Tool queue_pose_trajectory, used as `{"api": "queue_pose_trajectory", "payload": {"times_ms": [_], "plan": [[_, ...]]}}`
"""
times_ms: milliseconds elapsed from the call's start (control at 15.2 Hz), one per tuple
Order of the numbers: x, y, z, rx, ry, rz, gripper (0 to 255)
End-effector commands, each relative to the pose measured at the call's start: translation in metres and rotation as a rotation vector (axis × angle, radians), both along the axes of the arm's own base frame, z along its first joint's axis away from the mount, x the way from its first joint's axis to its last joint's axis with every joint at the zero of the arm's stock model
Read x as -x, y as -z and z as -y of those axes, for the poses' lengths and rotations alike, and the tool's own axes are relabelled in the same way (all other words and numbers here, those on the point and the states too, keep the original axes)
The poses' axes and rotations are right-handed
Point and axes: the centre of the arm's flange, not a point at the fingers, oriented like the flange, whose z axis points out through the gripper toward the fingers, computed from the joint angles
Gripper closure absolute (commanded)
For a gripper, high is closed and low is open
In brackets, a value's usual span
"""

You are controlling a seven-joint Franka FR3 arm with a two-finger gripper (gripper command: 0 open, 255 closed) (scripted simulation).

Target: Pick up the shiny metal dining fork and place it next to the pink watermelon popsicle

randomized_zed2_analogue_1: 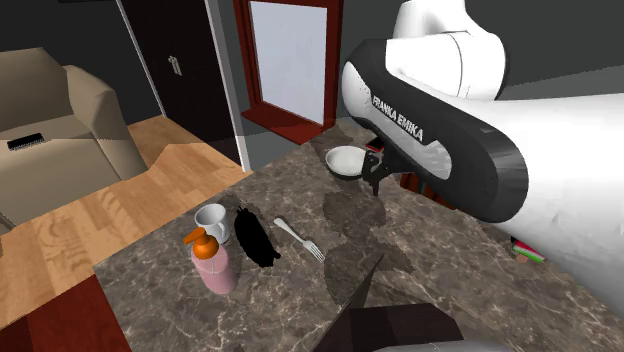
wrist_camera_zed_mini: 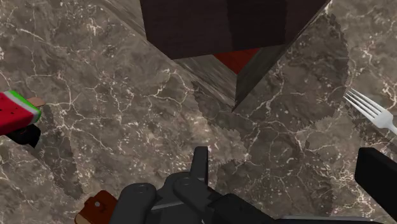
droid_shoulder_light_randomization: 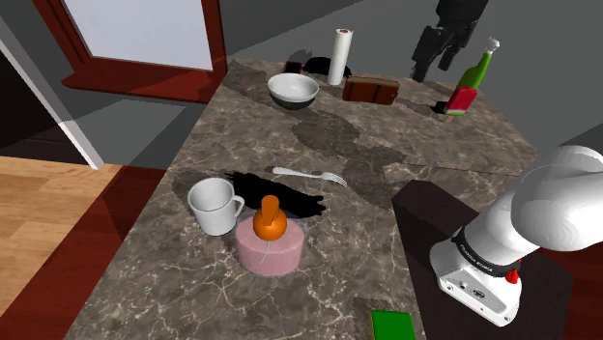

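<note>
Over the tabletop [droid_shoulder_light_randomization: 145,280] the gripper [droid_shoulder_light_randomization: 435,63] hangs empty, jaws apart, near the popsicle [droid_shoulder_light_randomization: 464,99]. The fork [droid_shoulder_light_randomization: 311,175] lies flat mid-tabletop, well apart from both. Nothing done yet, I'd say: grasp, carry and placing all remain.

On the marble desk [droid_shoulder_light_randomization: 164,290], a white mug [droid_shoulder_light_randomization: 211,205] stood just beside a pink dispenser [droid_shoulder_light_randomization: 272,246] (orange pump on top). Farther back sat a bowl [droid_shoulder_light_randomization: 293,91], a paper roll [droid_shoulder_light_randomization: 339,56], a brown box [droid_shoulder_light_randomization: 371,91] and a green bottle [droid_shoulder_light_randomization: 475,70].
</note>
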Motion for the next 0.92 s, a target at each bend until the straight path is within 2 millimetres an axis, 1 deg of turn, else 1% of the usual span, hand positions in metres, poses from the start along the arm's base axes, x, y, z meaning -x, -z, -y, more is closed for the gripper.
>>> {"api": "queue_pose_trajectory", "payload": {"times_ms": [0,396,858], "plan": [[0.0,0.0,0.0,0.0,0.0,0.0,0],[-0.037,0.06,-0.034,-0.042,-0.126,-0.032,0],[-0.072,0.128,-0.082,-0.091,-0.273,-0.069,0]]}}
